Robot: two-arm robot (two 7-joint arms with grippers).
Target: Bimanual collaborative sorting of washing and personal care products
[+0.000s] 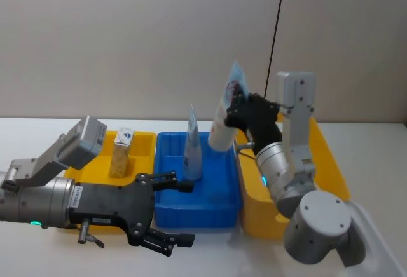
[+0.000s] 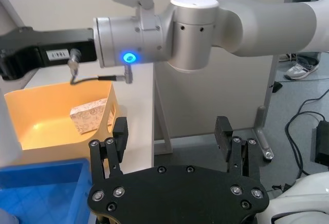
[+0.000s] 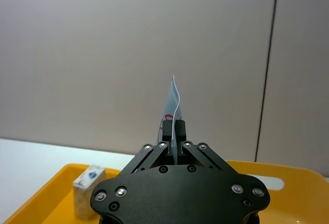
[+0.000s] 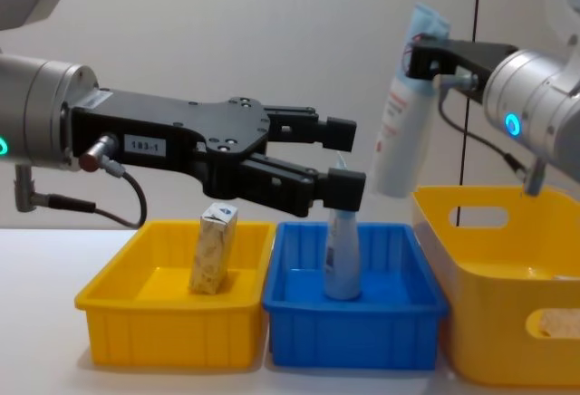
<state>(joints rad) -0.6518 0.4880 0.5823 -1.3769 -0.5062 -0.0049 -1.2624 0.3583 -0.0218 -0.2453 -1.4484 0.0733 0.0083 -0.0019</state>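
Observation:
My right gripper [image 1: 236,107] is shut on the crimped end of a pale-blue-and-white tube [image 1: 226,115], holding it high over the blue bin's [image 1: 197,210] right side; the tube [image 4: 401,119] hangs tilted there. A second tube [image 1: 193,148] stands upright inside the blue bin. One cream carton [image 1: 122,152] stands in the small yellow bin [image 1: 143,140]. Another carton [image 2: 91,116] lies in the large yellow bin [image 1: 327,156]. My left gripper [image 1: 183,212] is open with nothing in it, level in front of the blue bin, and in the chest view it [image 4: 343,157] hovers above that bin.
The three bins stand side by side on a white table [image 1: 32,134], the taller yellow one at the right. A grey wall runs close behind. The table's right edge [image 2: 153,131] drops to the floor, where cables lie.

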